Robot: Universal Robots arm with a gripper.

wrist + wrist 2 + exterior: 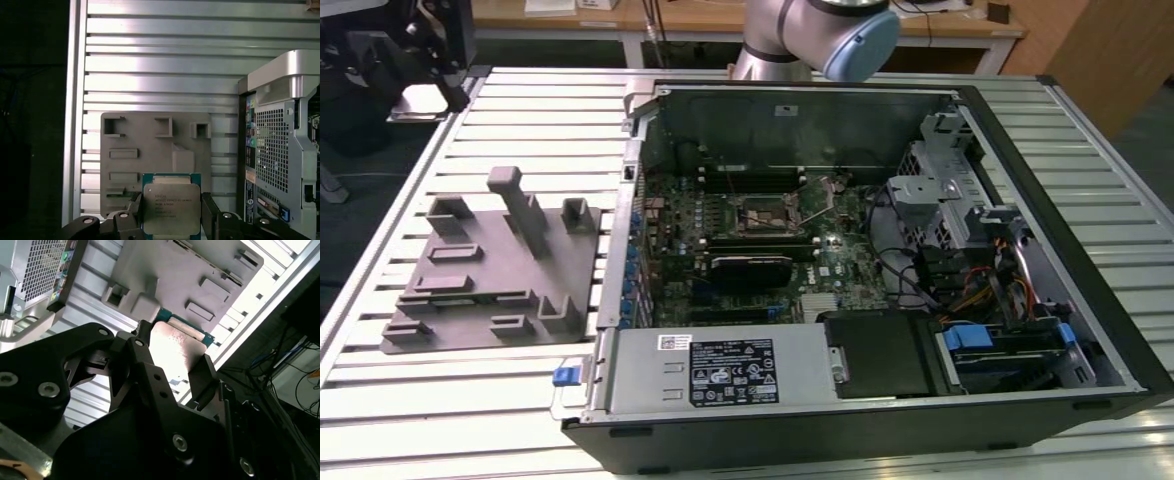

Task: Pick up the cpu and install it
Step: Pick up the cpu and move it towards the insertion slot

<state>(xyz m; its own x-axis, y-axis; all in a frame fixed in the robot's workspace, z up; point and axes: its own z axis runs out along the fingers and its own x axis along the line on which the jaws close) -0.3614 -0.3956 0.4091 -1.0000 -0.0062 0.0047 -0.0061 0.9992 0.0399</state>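
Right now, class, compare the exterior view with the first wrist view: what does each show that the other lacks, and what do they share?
Exterior view: the inside of the open computer case, with motherboard, socket and power supply, plus the robot arm. First wrist view: the cpu clamped in the gripper, and the case's perforated rear panel. Shared: the grey tray, the case and the slatted table.

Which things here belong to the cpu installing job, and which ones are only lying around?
For the job: cpu, clamped in the gripper; socket inside the computer case.
Just lying about: grey tray.
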